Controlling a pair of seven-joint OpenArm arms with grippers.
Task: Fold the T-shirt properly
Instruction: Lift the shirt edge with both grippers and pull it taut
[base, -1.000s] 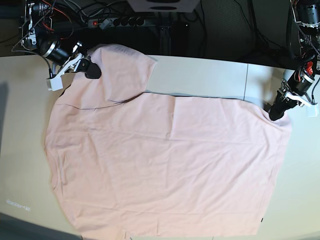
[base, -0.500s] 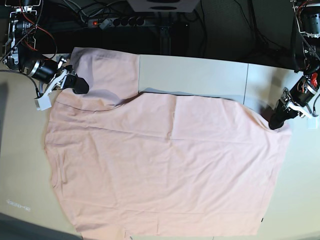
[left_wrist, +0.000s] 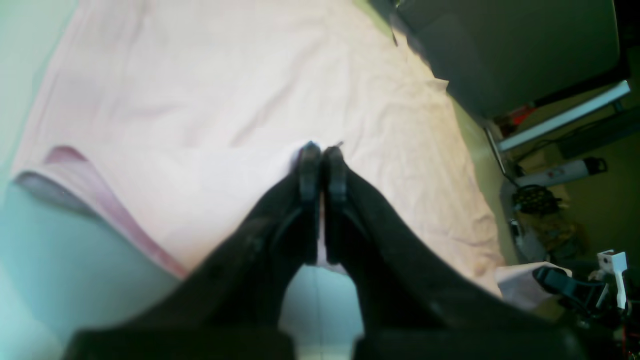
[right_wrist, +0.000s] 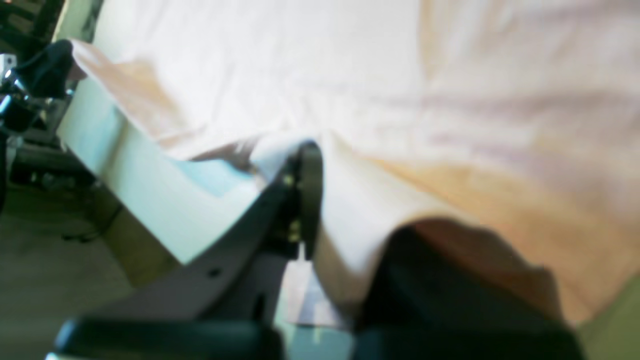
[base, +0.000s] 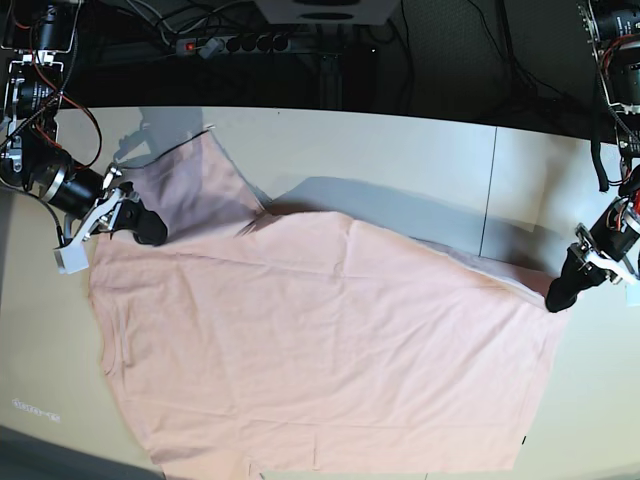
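Left wrist view: the left pincer (left_wrist: 322, 150), black fingers pressed together, pinches an edge of the large pale pink cotton T-shirt (left_wrist: 240, 100), which spreads away over the pale desk (left_wrist: 75, 260).

Right wrist view: the right pincer (right_wrist: 320, 165) is clamped on a raised fold of the T-shirt (right_wrist: 400, 75); cloth drapes over one finger and hides it. The picture is blurred.

Base view: the T-shirt (base: 320, 340) lies mostly flat across the desk (base: 400, 150), plain side up. The right pincer (base: 148, 232) grips its far corner at image left; the left pincer (base: 556, 298) grips the corner at image right.
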